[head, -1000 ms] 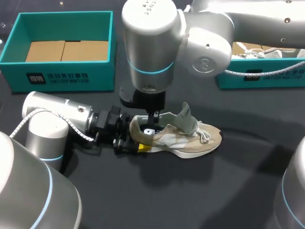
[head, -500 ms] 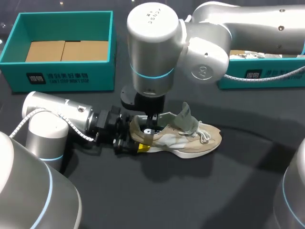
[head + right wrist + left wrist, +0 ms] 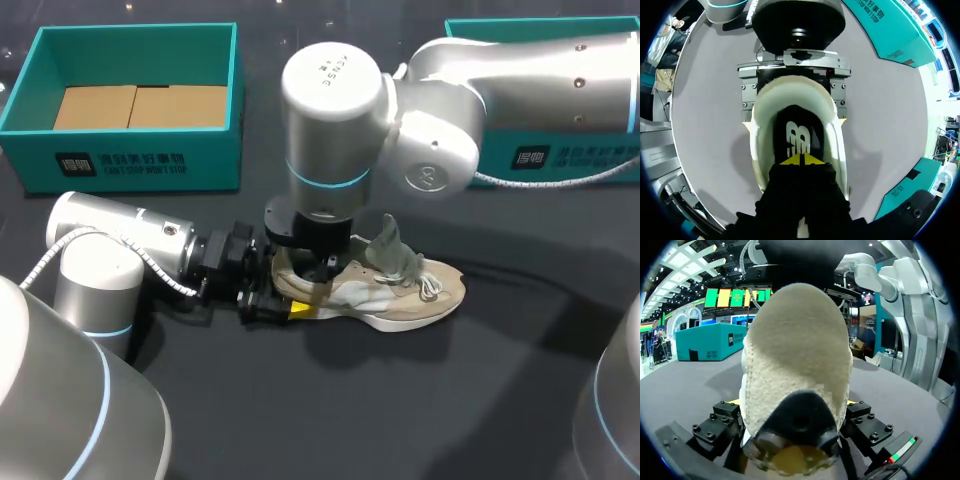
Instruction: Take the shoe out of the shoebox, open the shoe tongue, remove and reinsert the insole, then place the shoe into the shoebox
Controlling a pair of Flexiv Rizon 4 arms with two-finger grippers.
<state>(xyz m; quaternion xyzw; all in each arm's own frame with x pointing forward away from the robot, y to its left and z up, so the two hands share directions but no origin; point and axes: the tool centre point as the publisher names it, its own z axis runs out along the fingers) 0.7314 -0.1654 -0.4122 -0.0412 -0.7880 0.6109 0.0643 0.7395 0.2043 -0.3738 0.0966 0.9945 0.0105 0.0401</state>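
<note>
**Right arm sinks lower into the shoe's mouth**

Since a second ago the right arm (image 3: 400,120) has dropped closer over the shoe (image 3: 400,295), and its big wrist has slid a little toward the toe end. The shoe itself and the left arm (image 3: 110,235) have not budged.

The dark table (image 3: 480,400) carries everything. The right arm crosses above the shoe from the far toe side and turns straight down over the heel opening. The left arm lies low along the table, pointing at the heel.

An open teal shoebox (image 3: 130,165) with cardboard in its bottom sits behind the shoe, well apart, off past the heel end. A second teal box (image 3: 560,160) stands behind the toe end, partly hidden by the right arm.

The beige and white shoe stands on its sole outside both boxes, heel toward the left arm, its grey tongue (image 3: 390,245) pulled up and its white laces (image 3: 430,285) loose toward the toe.

The left gripper (image 3: 285,292) clamps the heel, a yellow tip pressed on each side. The right gripper (image 3: 802,160) is down inside the opening with its yellow tips closed together, resting on the black insole (image 3: 797,132). Whether they pinch any of the insole, I cannot tell.
</note>
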